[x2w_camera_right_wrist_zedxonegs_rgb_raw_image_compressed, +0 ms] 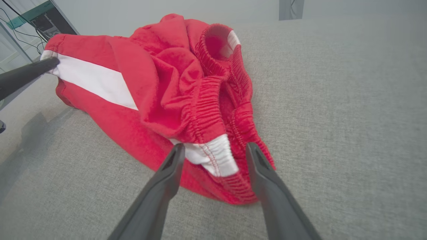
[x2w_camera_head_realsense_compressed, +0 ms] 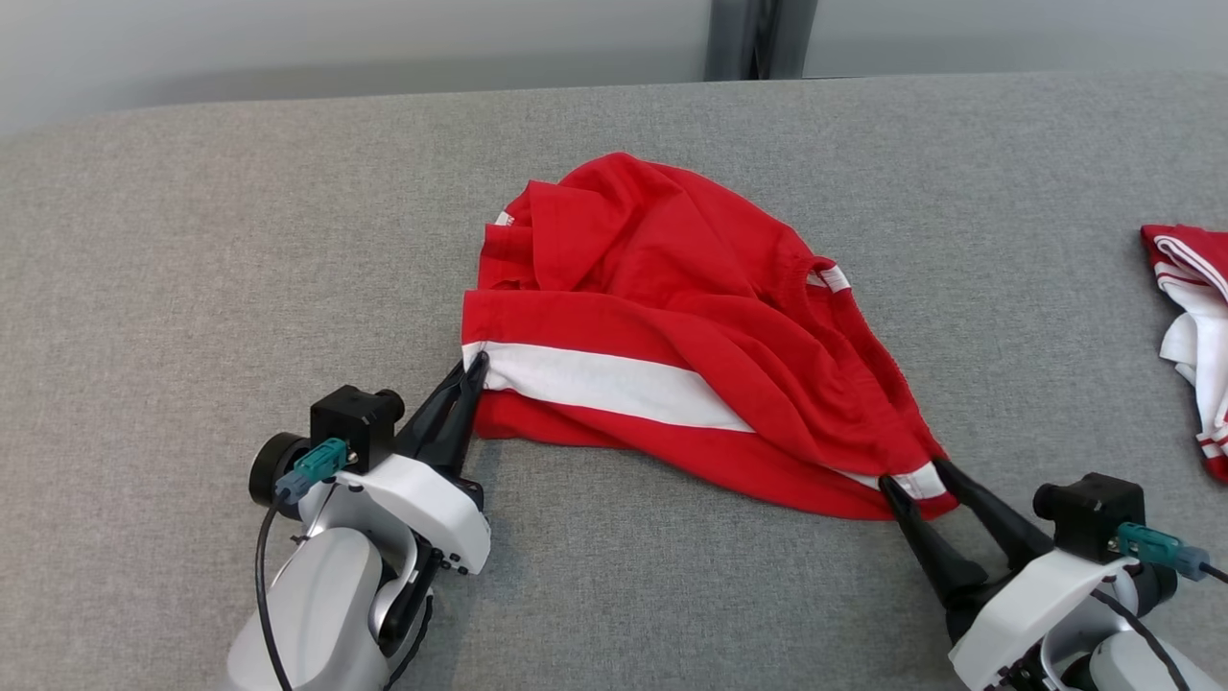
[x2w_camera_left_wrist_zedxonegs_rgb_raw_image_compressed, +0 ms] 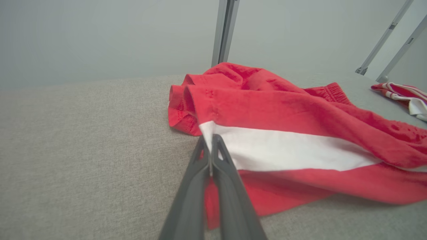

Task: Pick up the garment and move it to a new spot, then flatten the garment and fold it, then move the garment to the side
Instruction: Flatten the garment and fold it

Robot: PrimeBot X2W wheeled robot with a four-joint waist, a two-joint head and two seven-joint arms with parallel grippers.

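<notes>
Red garment (x2w_camera_head_realsense_compressed: 672, 317) with a broad white stripe (x2w_camera_head_realsense_compressed: 595, 379), heaped and rumpled at the centre of the head view on a grey, cloth-covered worktop (x2w_camera_head_realsense_compressed: 192, 288). Looks like a pair of shorts, with a gathered elastic waistband (x2w_camera_right_wrist_zedxonegs_rgb_raw_image_compressed: 213, 100) bunched toward the lower right of the heap. Left end effector (x2w_camera_head_realsense_compressed: 477, 365) at lower left, fingers pressed together and pinching the near-left corner of the garment just where the white stripe ends. Right end effector (x2w_camera_head_realsense_compressed: 913, 474) at lower right, fingers spread apart and straddling the white patch (x2w_camera_right_wrist_zedxonegs_rgb_raw_image_compressed: 217, 156) at the waistband's corner, cloth between them but not yet clamped. Likely to handle as light, soft and limp: no stiffness to hold a shape, prone to sag, drag and fold over itself once lifted, though not slippery and not fragile. Best taken by hems and waistband, where doubled, stitched edges give a firmer bite than a single loose layer; two well-separated corners, as here, should help pull it taut for flattening. Risk of catching only the top layer at the thick, gathered elastic. Second garment (x2w_camera_head_realsense_compressed: 1194, 326), red and white, crumpled at the far right edge, well apart from the first. Of containers, none to tell; waistband opening gaping, nothing seen inside.
</notes>
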